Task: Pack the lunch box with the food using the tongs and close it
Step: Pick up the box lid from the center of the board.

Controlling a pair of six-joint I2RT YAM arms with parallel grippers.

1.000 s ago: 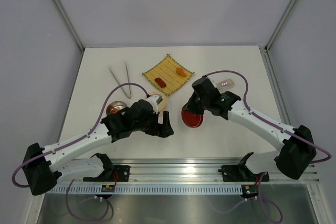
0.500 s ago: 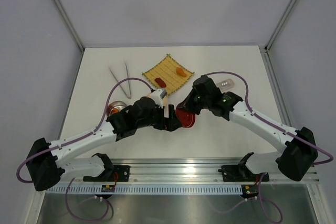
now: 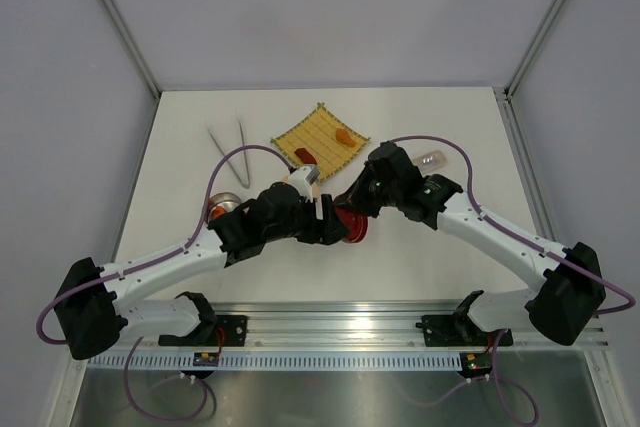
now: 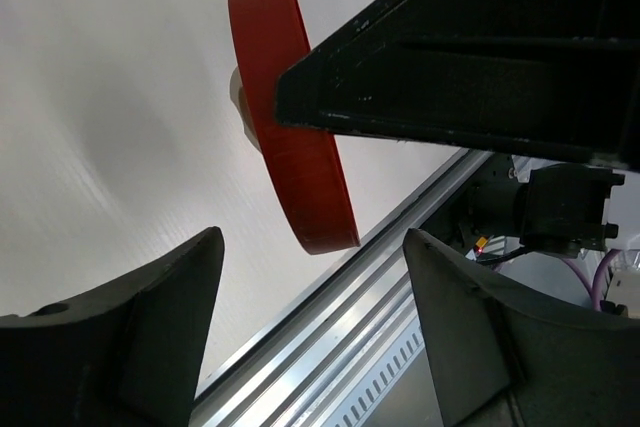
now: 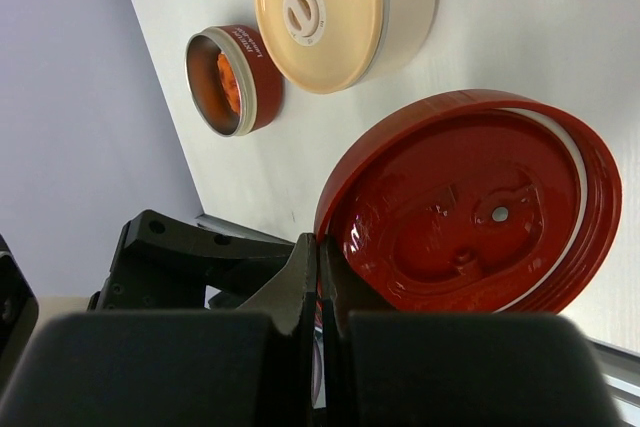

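My right gripper [image 5: 322,259] is shut on the rim of a red round lid [image 5: 470,217], which it holds tilted on edge above the table. My left gripper [image 4: 310,332] is open, and the lid's lower edge [image 4: 300,177] reaches just in front of its two fingers. A round cream piece stands on the table, mostly hidden by the left arm in the top view. The tongs [image 3: 228,152] lie at the back left. Food pieces, one orange [image 3: 347,136] and one red [image 3: 305,155], rest on the yellow mat [image 3: 322,125].
The lunch box, a red-brown tin [image 5: 235,79] with an orange piece inside, stands left of the round cream piece, near the left forearm [image 3: 222,209]. A translucent oblong case [image 3: 432,160] lies beside the right arm. The metal rail [image 4: 330,347] runs along the table's near edge.
The right gripper has lifted the red lid a little higher, tipped it on edge and carried it left. The left arm has swung right up to it, its jaws narrowing.
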